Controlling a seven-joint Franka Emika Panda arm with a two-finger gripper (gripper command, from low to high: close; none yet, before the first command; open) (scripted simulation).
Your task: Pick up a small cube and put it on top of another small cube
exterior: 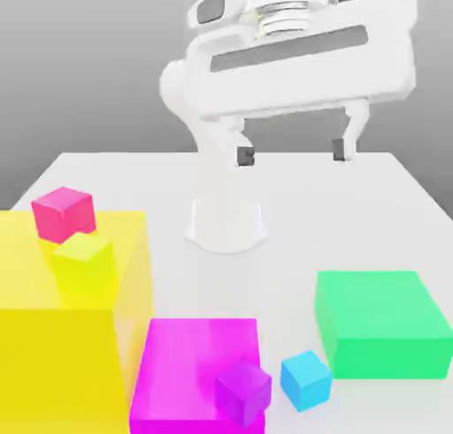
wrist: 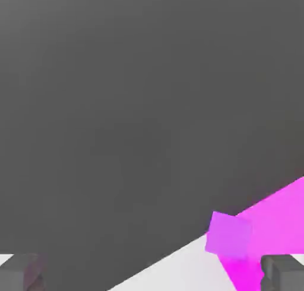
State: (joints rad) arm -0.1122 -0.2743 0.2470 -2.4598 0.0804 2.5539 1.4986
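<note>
The small cyan cube [exterior: 306,380] is sitting on the white tabletop [exterior: 354,211], just beside the small purple cube [exterior: 243,391] and near the big green block [exterior: 380,324]. Well above, the pincer [exterior: 290,152] is hanging with fingers apart, holding nothing.

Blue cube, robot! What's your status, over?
Gripper open, high above the table, holding nothing. Small cyan cube untouched on the table, between small purple cube and big green block. Nothing on top of it.
</note>
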